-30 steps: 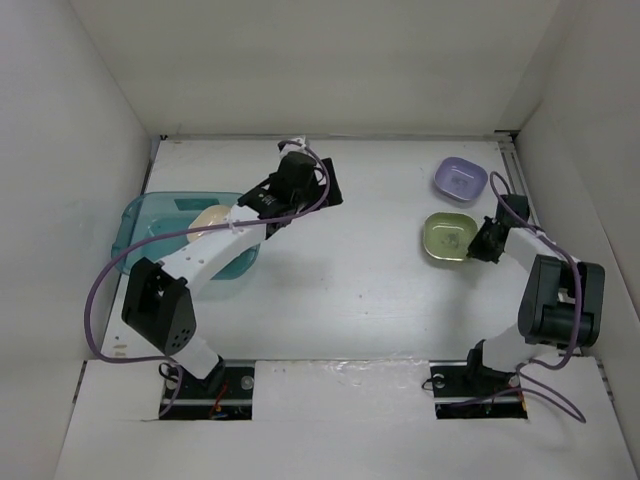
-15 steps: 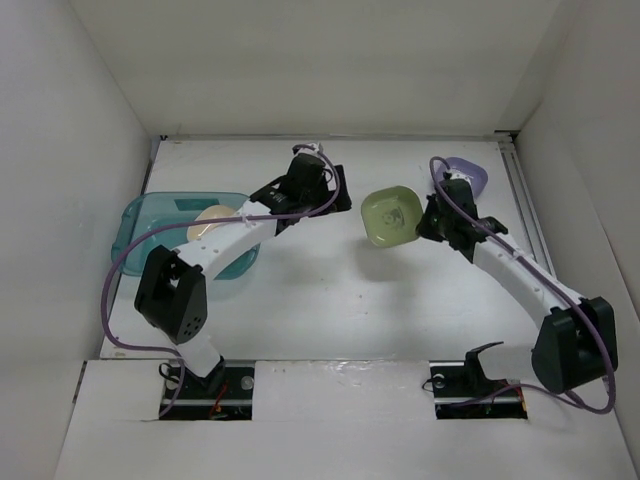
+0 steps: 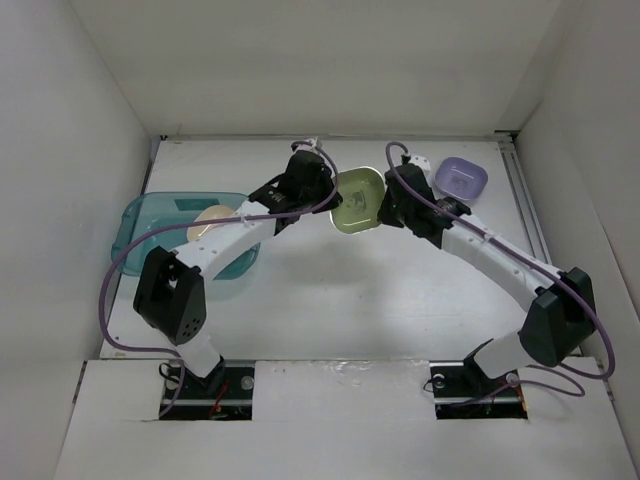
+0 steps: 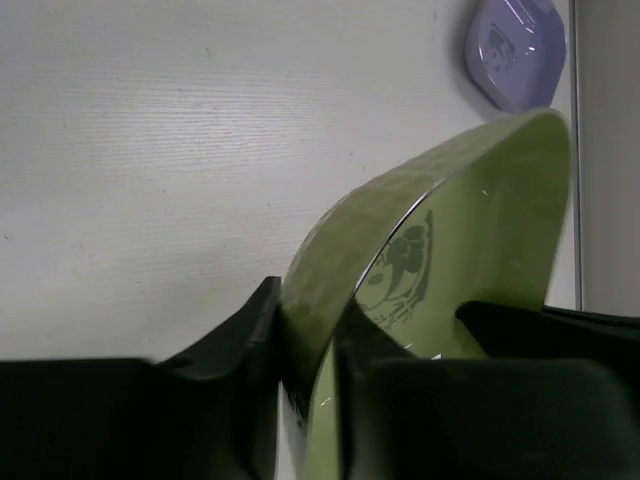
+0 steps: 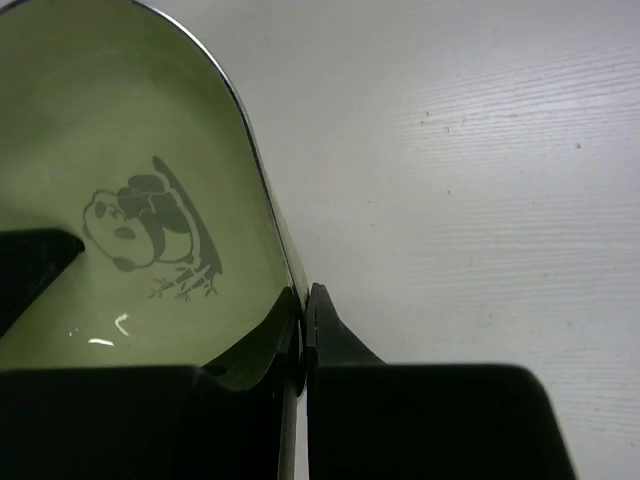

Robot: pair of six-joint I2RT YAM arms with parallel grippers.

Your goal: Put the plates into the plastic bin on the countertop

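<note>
Handover in mid-air: the green plate (image 3: 358,198) hangs tilted above the far middle of the countertop (image 3: 340,300). The right gripper (image 3: 386,206) is pinched tight on its right rim. The left gripper (image 3: 330,190) is on the opposite rim, jaws narrow and, as far as I can judge, pressing both faces of the wall. The plastic bin (image 3: 133,215) waits well off to the left with a cream plate (image 3: 208,222) lying in it, and a purple plate (image 3: 461,178) sits on the surface at far right. To do this well, I'd say the right gripper should let go only once the left has a firm bite, opening cleanly and backing off right without dragging the rim. The left arm can then carry the plate over the bin and level it before release so it doesn't land on edge. The overhead camera gives the layout, bin and both arms, but hides the contacts. The left wrist camera shows the rim wedged between its own fingers. The right wrist camera shows fingertips meeting on the thin rim, plus the panda drawing (image 5: 150,235) clearly.
</note>
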